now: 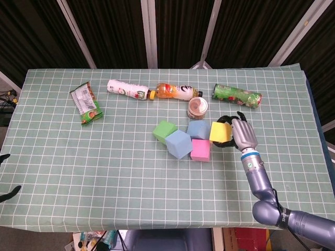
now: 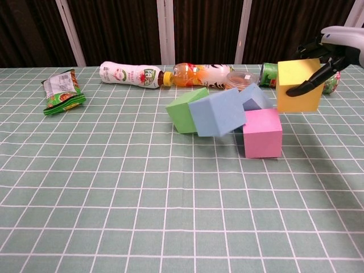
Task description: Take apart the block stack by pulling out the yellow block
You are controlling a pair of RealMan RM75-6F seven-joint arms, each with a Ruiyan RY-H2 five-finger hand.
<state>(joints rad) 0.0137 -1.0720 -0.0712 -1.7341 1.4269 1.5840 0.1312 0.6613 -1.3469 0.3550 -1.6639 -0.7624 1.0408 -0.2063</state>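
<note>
Green snack packet [image 1: 87, 104] far left on checked cloth [image 1: 104, 172]; white bottle [image 1: 127, 89], orange bottle [image 1: 175, 91] along back. Centre: green block [image 1: 164, 131], large blue block [image 1: 178, 144], small blue block [image 1: 199, 129], pink block [image 1: 201, 150] toppled together on cloth. Right: yellow block [image 2: 298, 85] lifted clear, gripped in my right hand [image 1: 242, 136], fingers [image 2: 310, 85] wrapped around it. My left hand just in sight at the far left edge.

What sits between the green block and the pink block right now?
In the head view, a blue block lies between the green block and the pink block; the chest view shows it tilted against the green one.
</note>
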